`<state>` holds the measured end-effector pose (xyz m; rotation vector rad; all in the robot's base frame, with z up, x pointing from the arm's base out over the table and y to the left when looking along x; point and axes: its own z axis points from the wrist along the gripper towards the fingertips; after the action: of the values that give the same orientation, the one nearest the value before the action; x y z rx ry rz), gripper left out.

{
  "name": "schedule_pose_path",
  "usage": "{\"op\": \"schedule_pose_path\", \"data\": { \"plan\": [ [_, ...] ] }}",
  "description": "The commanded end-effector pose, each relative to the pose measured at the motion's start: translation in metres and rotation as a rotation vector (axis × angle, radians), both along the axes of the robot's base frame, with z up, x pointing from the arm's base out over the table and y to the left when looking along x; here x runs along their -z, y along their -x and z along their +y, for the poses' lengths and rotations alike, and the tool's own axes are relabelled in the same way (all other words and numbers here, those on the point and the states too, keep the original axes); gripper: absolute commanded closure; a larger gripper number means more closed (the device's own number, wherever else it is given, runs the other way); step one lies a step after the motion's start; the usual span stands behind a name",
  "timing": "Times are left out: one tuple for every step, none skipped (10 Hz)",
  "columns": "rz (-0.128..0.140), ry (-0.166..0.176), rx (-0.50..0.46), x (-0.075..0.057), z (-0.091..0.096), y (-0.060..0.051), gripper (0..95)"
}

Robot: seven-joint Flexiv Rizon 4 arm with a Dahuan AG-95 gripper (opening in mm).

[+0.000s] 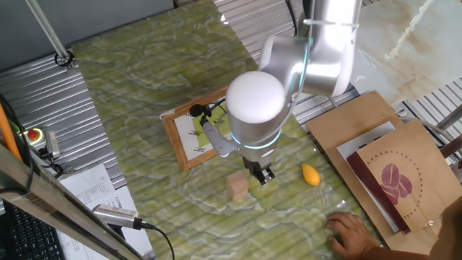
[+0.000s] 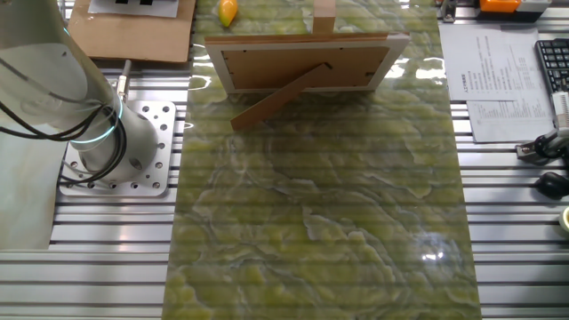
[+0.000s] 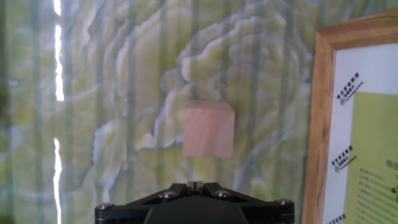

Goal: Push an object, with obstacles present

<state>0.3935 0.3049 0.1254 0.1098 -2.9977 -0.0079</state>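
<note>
The object, a small pale tan wooden block, sits on the green marbled mat; in the other fixed view only its lower part shows at the top edge. My gripper is shut with nothing in it, its tips close beside the block's right side in one fixed view and a short gap from it in the hand view. The obstacles are the wooden picture frame, standing propped on its back strut, and the orange-yellow teardrop piece.
A person's hand rests at the mat's near right corner. Cardboard and a brown paper bag lie to the right. Papers, a keyboard and cables lie off the mat. The arm's base is bolted beside the mat.
</note>
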Motion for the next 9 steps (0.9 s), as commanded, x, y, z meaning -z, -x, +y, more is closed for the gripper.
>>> {"op": "schedule_pose_path", "data": {
  "plan": [
    [0.002, -0.001, -0.013, 0.004, 0.001, 0.003, 95.0],
    [-0.004, -0.005, -0.017, 0.010, 0.001, 0.013, 95.0],
    [-0.005, -0.006, -0.016, 0.016, 0.002, 0.024, 95.0],
    [-0.004, -0.003, -0.017, 0.020, 0.002, 0.032, 95.0],
    [-0.004, -0.003, -0.019, 0.023, 0.001, 0.037, 95.0],
    [-0.006, -0.004, -0.018, 0.025, 0.001, 0.043, 95.0],
    [-0.011, -0.005, -0.016, 0.026, 0.001, 0.046, 95.0],
    [-0.017, -0.004, -0.014, 0.028, 0.002, 0.051, 95.0],
    [-0.017, -0.003, -0.007, 0.029, 0.003, 0.053, 95.0]
  ]
}}
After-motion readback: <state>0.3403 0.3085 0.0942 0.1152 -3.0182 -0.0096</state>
